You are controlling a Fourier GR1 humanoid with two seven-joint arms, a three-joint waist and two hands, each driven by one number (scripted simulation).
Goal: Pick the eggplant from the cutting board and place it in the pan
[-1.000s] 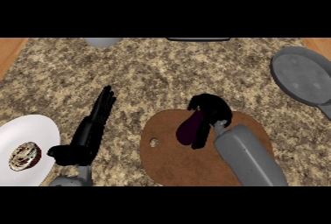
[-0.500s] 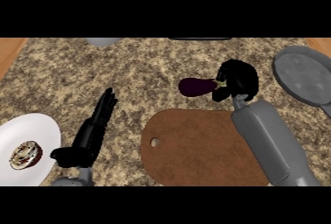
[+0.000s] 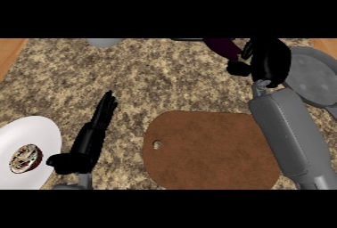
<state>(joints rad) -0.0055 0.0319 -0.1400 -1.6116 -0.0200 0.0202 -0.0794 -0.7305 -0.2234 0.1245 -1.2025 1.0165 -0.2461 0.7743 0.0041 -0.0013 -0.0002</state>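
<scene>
Up at the far right of the table (image 3: 164, 80), my right hand (image 3: 266, 60) has its fingers curled round the eggplant (image 3: 222, 46), so the eggplant is held above the stone surface and no more on the cutting board (image 3: 211, 151). It sticks out from my fingers toward the left and far side, its long axis slanting that way. The pan (image 3: 314, 80) lies just to the right of this hand, so I judge the next move is a short carry to the right. My right forearm reaches up along the board's right edge. My left hand (image 3: 92, 138) rests at the lower left near the white plate (image 3: 30, 147), fingers straight, holding nothing.
</scene>
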